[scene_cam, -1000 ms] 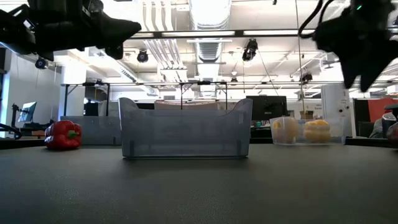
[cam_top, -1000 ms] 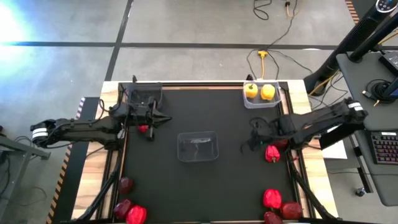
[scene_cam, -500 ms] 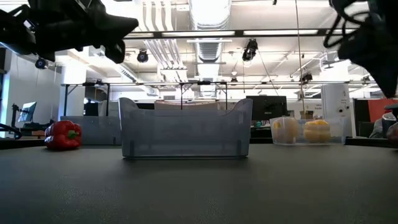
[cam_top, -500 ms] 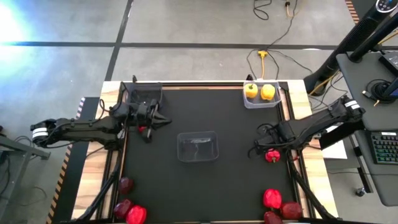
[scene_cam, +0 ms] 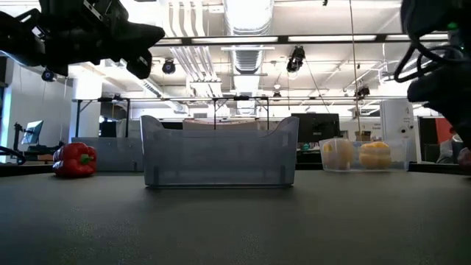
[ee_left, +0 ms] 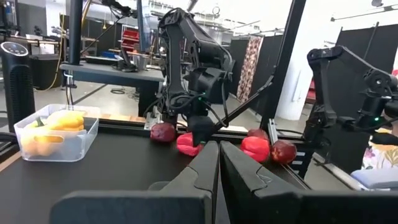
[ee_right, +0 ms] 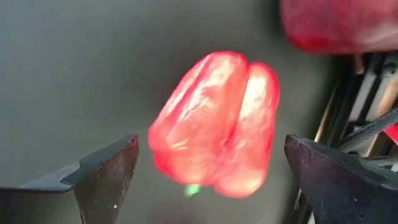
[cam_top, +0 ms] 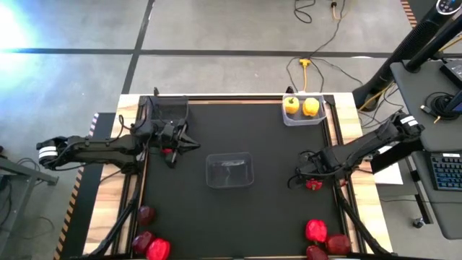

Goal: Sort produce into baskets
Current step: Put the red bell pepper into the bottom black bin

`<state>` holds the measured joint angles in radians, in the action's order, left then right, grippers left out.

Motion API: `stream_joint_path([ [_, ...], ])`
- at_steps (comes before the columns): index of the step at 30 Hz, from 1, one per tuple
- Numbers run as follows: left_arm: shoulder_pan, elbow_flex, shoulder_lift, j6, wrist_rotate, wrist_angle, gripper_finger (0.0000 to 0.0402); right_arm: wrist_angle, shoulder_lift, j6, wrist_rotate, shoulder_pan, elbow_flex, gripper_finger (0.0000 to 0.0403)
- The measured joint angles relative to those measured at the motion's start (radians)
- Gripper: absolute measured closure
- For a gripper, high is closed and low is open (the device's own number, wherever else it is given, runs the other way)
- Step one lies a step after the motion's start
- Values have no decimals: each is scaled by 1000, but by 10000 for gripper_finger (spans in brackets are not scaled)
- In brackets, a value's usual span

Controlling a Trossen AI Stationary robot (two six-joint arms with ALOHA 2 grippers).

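Observation:
My right gripper [ee_right: 211,144] is open low over the table near its right edge [cam_top: 306,178]. Its fingers [ee_right: 106,167] stand on either side of a glossy red bell pepper [ee_right: 217,124] without touching it; the pepper lies on the mat [cam_top: 315,185]. My left gripper [cam_top: 182,141] is shut and empty [ee_left: 219,167], held high above another red pepper [cam_top: 167,151] that lies in front of the dark basket [cam_top: 166,110]. A clear basket [cam_top: 229,170] stands mid-table. A clear basket [cam_top: 304,115] at the far right holds two yellow peppers [cam_top: 301,106].
Two maroon fruits [cam_top: 146,214] and a red pepper [cam_top: 159,250] lie at the near left corner. A red pepper [cam_top: 315,231] and maroon fruits [cam_top: 338,243] lie at the near right corner. The mat between the baskets is bare.
My right gripper has moved toward the table's near edge and down over the red pepper by the right edge, still open. The pepper has stayed on the mat.

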<state>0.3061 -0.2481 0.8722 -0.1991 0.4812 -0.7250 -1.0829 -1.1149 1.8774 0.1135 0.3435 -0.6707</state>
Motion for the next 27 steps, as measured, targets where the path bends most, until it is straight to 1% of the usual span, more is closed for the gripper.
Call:
stream_joint_path([
  [3,0,0,-1,-1,0,-1,402,11,0,123,-67,66,28,9],
  [6,0,0,-2,2,0,-1,402,104,-2,251,-113,137,52,9],
  [9,0,0,-2,10,0,-1,402,137,-35,392,-155,208,57,9],
  [12,0,0,-3,11,0,-8,402,162,-99,405,-121,230,54,9],
  [16,0,0,-2,11,0,-28,402,193,-187,351,-140,233,23,11],
  [18,0,0,-1,11,0,-32,402,194,-224,312,-141,232,3,19],
  [21,-1,0,-1,11,0,-40,402,168,-260,270,-142,232,-30,47],
  [24,-3,0,0,10,-1,-46,402,111,-280,221,-151,224,-66,95],
  [27,-7,0,0,7,-1,-51,402,24,-283,168,-220,216,-113,148],
])
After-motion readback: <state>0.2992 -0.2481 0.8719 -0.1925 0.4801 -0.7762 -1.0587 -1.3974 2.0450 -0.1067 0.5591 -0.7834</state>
